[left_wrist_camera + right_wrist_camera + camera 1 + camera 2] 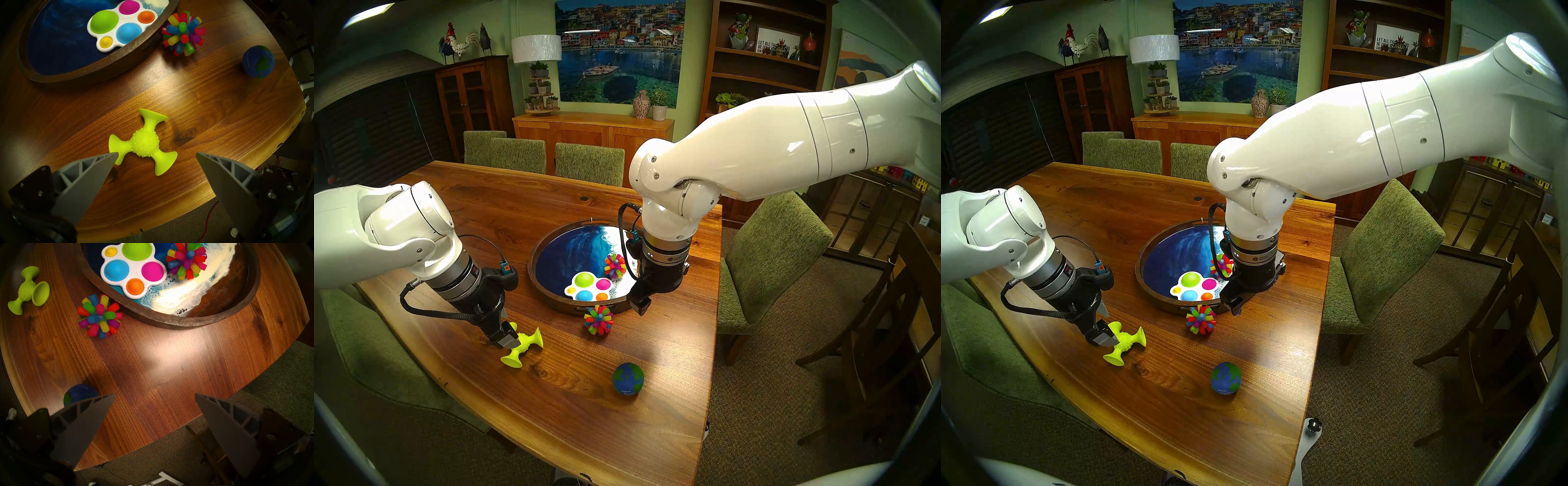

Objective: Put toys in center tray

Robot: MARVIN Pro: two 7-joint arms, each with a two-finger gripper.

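Observation:
The center tray (533,261) is round with a dark wooden rim and a blue-white base. In it lie a white bubble board (590,286) and one spiky ball (615,266). A second spiky ball (599,319) rests on the table just outside the near rim. The globe ball (628,378) sits nearer the front edge. My left gripper (156,153) hovers open over the lime-green suction-cup piece (144,142), its fingers either side of the piece's near cups. My right gripper (154,394) stands open and empty above bare table by the tray's near right rim.
The wooden table (504,210) has a curved front edge close to the globe ball. Green upholstered chairs stand along the far side, and one chair (765,258) on the right. A dark wooden chair (890,322) stands further right on the carpet.

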